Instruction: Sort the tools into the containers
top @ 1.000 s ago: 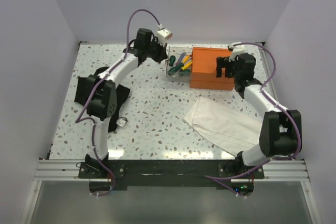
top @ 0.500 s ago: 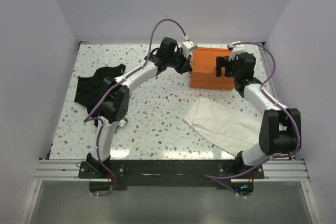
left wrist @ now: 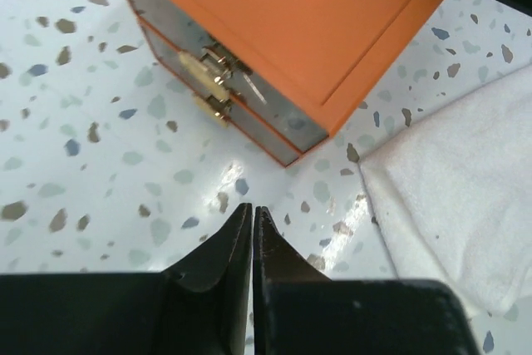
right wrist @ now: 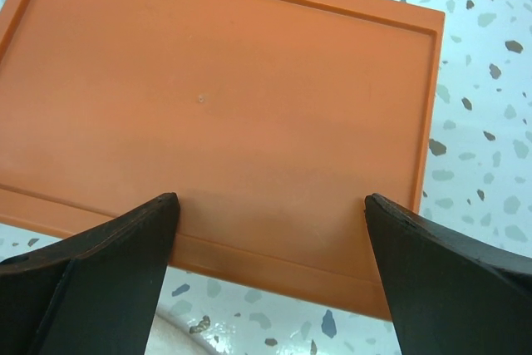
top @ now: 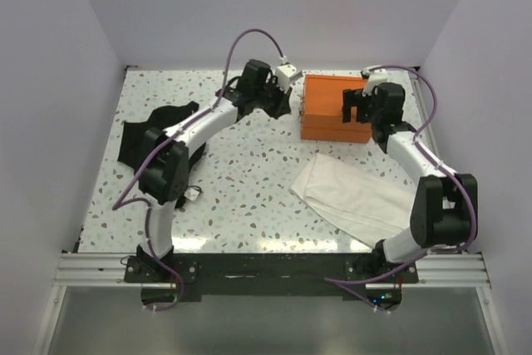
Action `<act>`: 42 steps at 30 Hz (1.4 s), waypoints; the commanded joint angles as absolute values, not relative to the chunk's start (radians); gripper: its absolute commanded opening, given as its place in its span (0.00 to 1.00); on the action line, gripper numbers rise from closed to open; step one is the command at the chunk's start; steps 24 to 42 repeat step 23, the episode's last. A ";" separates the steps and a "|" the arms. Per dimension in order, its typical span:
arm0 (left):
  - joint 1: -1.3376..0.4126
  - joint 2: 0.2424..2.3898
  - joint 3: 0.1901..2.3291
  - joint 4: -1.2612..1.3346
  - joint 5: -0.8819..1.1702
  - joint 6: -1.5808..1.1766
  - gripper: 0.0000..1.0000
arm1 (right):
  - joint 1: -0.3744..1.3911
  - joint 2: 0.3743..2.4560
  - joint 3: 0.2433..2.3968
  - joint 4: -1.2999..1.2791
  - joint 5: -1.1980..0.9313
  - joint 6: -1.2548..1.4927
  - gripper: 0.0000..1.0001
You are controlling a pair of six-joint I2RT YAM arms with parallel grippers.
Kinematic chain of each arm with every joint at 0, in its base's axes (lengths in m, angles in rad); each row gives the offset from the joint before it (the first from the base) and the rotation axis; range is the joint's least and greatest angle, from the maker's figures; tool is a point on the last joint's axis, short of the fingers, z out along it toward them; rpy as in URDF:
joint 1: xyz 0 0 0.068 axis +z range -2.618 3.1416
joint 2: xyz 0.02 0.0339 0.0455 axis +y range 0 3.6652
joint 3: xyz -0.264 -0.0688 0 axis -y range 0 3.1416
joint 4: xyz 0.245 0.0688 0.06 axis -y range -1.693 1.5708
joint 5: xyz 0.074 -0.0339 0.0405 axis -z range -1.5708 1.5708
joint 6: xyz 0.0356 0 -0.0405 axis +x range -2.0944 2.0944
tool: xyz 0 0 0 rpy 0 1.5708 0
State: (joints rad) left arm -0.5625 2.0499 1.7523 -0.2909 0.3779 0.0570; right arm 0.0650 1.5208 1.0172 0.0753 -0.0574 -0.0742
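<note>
The orange box of containers [top: 328, 106] stands at the back right of the table. Its left face holds two grey drawers [left wrist: 218, 87] with brass handles, both pushed in. The tools are hidden. My left gripper [top: 285, 106] hovers just off that drawer face, and its jaws [left wrist: 253, 210] are shut with nothing between them. My right gripper [top: 357, 110] hangs open over the box's lid [right wrist: 224, 97]. Its fingers [right wrist: 133, 239] straddle the lid's near edge without gripping it.
A white cloth [top: 349, 193] lies crumpled in front of the box, and one of its corners [left wrist: 457, 180] lies close to the box's corner. A black fabric piece [top: 154, 135] lies at the left, beside the left arm.
A second ago a drawer stood pulled out to the left with tools in it. The left gripper swung right against the box, the drawer went in, and the gripper has backed off slightly.
</note>
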 commanded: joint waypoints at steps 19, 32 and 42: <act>-0.265 1.690 1.410 -0.204 -0.093 0.247 1.00 | 0.074 1.482 1.394 -0.663 0.437 0.143 0.99; -0.264 1.715 1.436 -0.204 -0.094 0.226 1.00 | 0.074 1.454 1.350 -0.632 0.446 0.146 0.99; -0.264 1.715 1.436 -0.204 -0.094 0.226 1.00 | 0.074 1.454 1.350 -0.632 0.446 0.146 0.99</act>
